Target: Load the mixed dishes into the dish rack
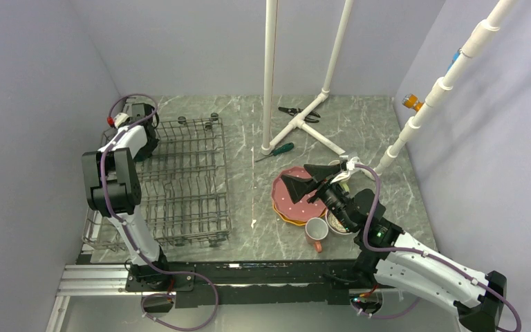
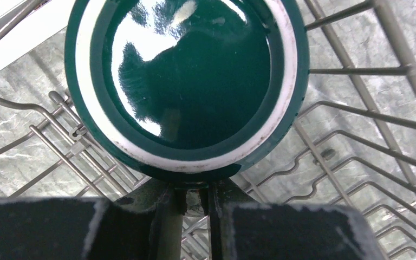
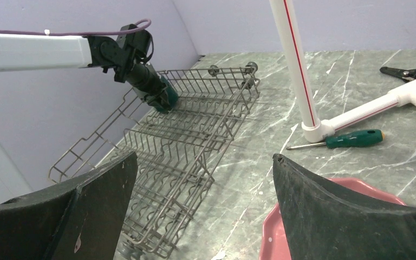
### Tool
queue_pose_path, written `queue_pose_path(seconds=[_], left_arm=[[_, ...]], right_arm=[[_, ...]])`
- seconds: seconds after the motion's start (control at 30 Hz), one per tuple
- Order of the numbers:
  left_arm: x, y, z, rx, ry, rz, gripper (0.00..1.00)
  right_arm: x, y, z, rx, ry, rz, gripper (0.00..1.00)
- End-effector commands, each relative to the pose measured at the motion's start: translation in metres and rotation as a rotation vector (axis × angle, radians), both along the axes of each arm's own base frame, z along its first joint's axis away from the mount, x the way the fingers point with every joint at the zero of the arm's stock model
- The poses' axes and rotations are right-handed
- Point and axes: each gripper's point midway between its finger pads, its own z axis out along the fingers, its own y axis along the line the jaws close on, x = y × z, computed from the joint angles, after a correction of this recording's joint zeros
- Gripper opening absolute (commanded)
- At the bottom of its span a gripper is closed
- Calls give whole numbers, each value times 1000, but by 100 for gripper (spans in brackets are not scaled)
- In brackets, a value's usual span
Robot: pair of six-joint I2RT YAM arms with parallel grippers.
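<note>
Left gripper (image 2: pixel 195 201): fingers clamped on dark green mug (image 2: pixel 187 81), apparently by its handle, at far-left corner of dish rack (image 1: pixel 180 187), likely seating it among tines. Right gripper (image 3: pixel 205 157): fingers wide apart, empty, above pink scalloped plate (image 1: pixel 287 204) right of rack, probably the next pick.

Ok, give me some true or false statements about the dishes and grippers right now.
The left gripper grips the dark green mug. True.
The right gripper holds the pink plate. False: it is open above the plate.
The salmon mug sits in the dish rack. False: it stands on the table beside the pink plate.
The screwdriver lies on the table outside the rack. True.
</note>
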Motion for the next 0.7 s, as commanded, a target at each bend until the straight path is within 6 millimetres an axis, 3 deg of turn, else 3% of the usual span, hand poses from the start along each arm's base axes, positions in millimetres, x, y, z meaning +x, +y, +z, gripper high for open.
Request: queue_pose_path(seconds=[0.0, 0.07, 0.27, 0.4, 0.43, 0.67], left_arm=[[29, 8, 31, 19, -123, 39, 0], [31, 8, 32, 15, -127, 37, 1], [34, 8, 27, -7, -103, 28, 29], [30, 5, 37, -28, -101, 42, 89], [29, 3, 40, -38, -107, 42, 98], [1, -12, 83, -85, -172, 25, 99]], right_arm=[[0, -1, 4, 3, -16, -3, 95], [0, -2, 3, 4, -14, -2, 95], [-2, -4, 0, 11, 1, -6, 96], [-3, -5, -3, 20, 20, -2, 95], [-4, -4, -4, 23, 26, 2, 95], [-4, 2, -8, 39, 80, 16, 95]])
